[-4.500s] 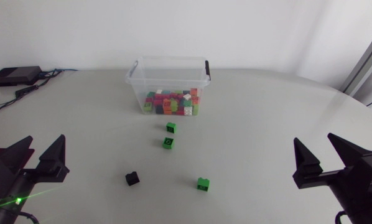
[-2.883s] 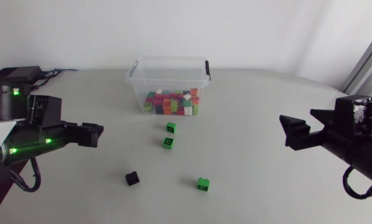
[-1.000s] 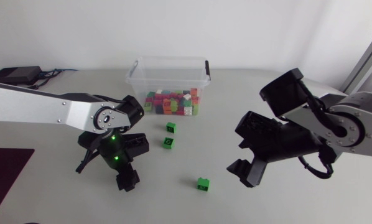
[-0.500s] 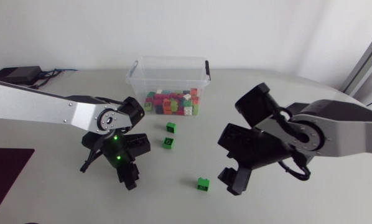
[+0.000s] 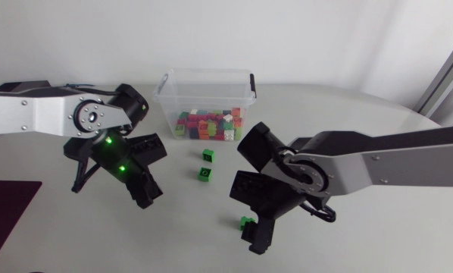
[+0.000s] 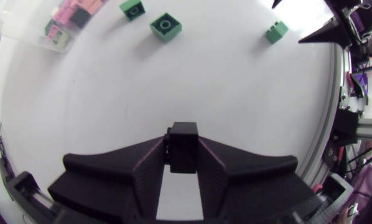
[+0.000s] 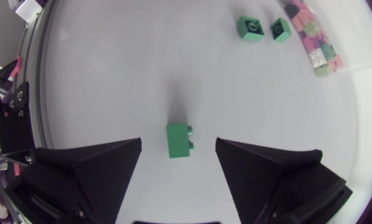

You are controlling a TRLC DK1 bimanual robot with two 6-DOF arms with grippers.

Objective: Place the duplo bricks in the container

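Note:
My left gripper [image 5: 145, 191] hangs above the table's left half, shut on a black brick [image 6: 184, 157] that shows between its fingers in the left wrist view; the head view hides that brick. My right gripper [image 5: 251, 230] stands open low over a green brick [image 5: 245, 222]. In the right wrist view this brick [image 7: 180, 141] lies on the table between the spread fingers, touching neither. Two more green bricks [image 5: 208, 155] [image 5: 204, 174] lie in front of the clear container [image 5: 166, 106], which holds several coloured bricks.
A black box with cables [image 5: 14, 88] sits at the table's back left. A dark mat [image 5: 7, 208] lies at the left edge. The container's dark handle [image 5: 251, 83] faces right.
My left gripper shut on the black brick and rose up and back with it. My right arm swung left and down until its open fingers straddled the green brick.

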